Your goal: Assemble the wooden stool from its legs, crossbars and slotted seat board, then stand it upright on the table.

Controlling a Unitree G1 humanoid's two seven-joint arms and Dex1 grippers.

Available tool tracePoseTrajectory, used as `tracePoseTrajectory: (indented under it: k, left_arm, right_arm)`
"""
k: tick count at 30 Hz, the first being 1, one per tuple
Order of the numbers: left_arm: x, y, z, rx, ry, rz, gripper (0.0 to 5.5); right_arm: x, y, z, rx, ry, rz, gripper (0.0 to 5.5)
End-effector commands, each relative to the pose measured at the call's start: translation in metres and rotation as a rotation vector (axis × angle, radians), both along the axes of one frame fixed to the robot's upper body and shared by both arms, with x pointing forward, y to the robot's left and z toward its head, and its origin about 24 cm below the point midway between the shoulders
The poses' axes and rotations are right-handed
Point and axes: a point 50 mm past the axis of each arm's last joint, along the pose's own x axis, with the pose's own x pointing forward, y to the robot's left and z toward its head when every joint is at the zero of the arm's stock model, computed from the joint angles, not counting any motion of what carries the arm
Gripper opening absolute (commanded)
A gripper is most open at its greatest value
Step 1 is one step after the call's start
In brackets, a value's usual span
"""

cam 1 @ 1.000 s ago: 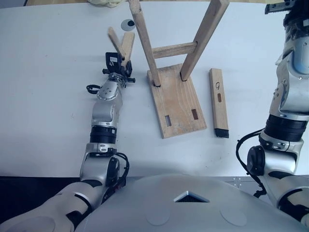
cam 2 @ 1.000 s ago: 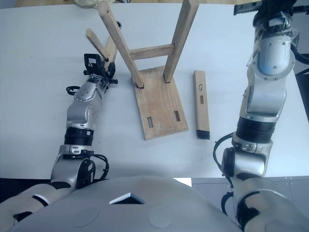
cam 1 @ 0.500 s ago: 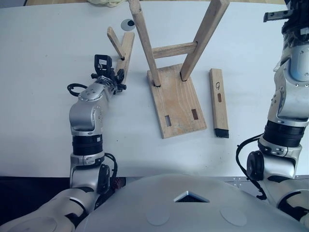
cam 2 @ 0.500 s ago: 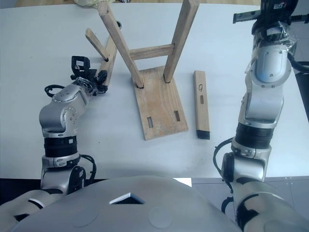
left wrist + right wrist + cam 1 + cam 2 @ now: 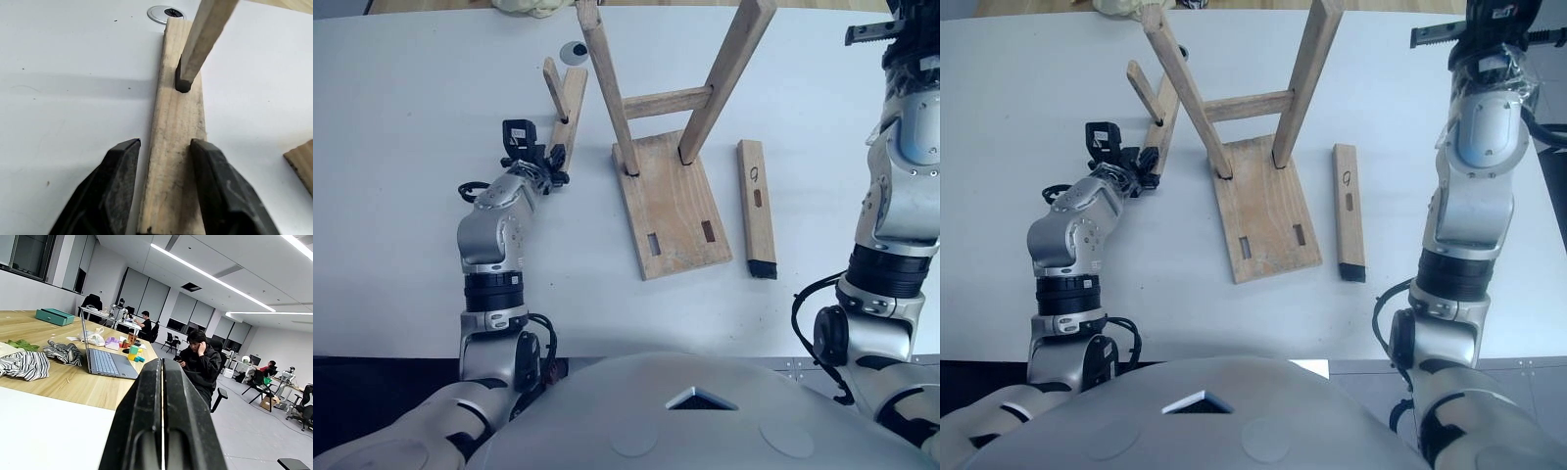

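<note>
Left gripper [image 5: 164, 145]: jaws slightly apart, straddling the crossbar-fitted leg [image 5: 570, 103] lying left of the seat board [image 5: 671, 211]. Clamp squarely before lifting, else it likely twists. Right gripper [image 5: 161, 367], jaws pressed together, hangs far right of the board.

Light wooden seat board [image 5: 671, 211] lies flat on the table. Two legs [image 5: 607, 93] stand in its far slots, joined by a crossbar [image 5: 668, 101]. Loose leg [image 5: 758, 209] lies flat just right of the board, parallel to it. Second leg [image 5: 570, 103] lies flat to the left, with a short crossbar [image 5: 552, 80] slanting up from its slot.
</note>
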Motion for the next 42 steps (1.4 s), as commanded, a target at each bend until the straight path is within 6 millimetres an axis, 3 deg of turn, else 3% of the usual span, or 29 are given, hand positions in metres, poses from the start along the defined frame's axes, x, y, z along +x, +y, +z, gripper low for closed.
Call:
tracePoseTrajectory:
  k: [1, 6, 14, 21, 27, 31, 33, 36, 39, 42]
  left_arm:
    - [-0.006, 0.005, -0.011, 0.038, 0.069, 0.008, 1.86]
    - [0.001, 0.001, 0.003, 0.044, 0.011, -0.003, 1.86]
    - [0.002, -0.003, 0.009, 0.048, 0.005, -0.013, 2.84]
    - [-0.004, -0.001, -0.008, 0.060, 0.098, -0.011, 2.84]
    - [-0.010, 0.010, -0.019, 0.044, 0.142, 0.040, 2.06]
    - [-0.010, 0.018, -0.018, 0.053, 0.068, 0.033, 2.02]
    - [-0.002, 0.024, -0.008, 0.040, -0.056, 0.040, 2.01]
    - [0.013, 0.032, 0.023, -0.105, -0.308, 0.016, 2.01]
    - [0.021, 0.030, 0.059, -0.305, -0.508, -0.125, 2.01]
    - [0.027, 0.022, 0.101, -0.536, -0.653, -0.329, 2.01]
  right_arm:
    - [0.000, 0.002, 0.001, 0.009, -0.014, 0.001, 0.00]
    - [-0.001, 0.003, 0.001, 0.008, -0.016, 0.000, 0.00]
    - [-0.001, 0.004, 0.000, 0.007, -0.011, 0.004, 0.00]
    - [-0.001, 0.004, -0.002, 0.009, -0.007, 0.002, 0.00]
    - [-0.003, 0.004, -0.002, 0.009, -0.013, -0.007, 0.00]
    - [0.000, 0.000, 0.000, 0.055, -0.011, -0.012, 0.00]
    - [0.004, -0.004, 0.007, 0.153, -0.014, 0.033, 0.00]
    - [0.009, -0.013, 0.033, 0.430, -0.023, 0.269, 0.19]
    - [0.014, -0.025, 0.072, 0.636, -0.017, 0.551, 0.66]
    - [0.013, -0.024, 0.105, 0.825, 0.056, 0.873, 1.26]
